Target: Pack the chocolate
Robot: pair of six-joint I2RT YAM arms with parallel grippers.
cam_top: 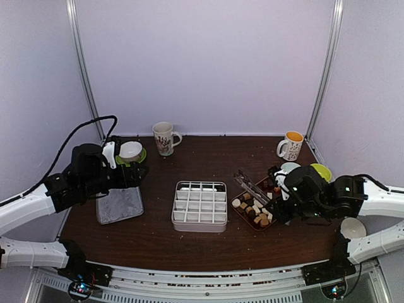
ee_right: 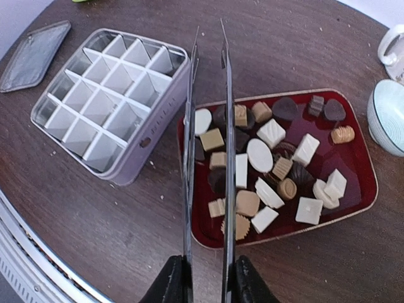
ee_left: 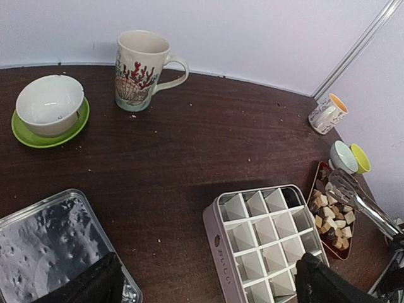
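The divided tin shows only empty compartments. Just beside it, the red tray holds the chocolate in a loose heap of dark, tan and white pieces. The right gripper is clamped on the metal tongs — blades narrowly apart over the tray's tin-side end, seemingly gripping no piece. The left gripper gapes wide and empty, between the tin and a flat metal lid.

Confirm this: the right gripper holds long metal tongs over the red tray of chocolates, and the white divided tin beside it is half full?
Not quite: the white divided tin is empty, as the right wrist view shows. The right gripper does hold the long metal tongs over the red tray of chocolates.
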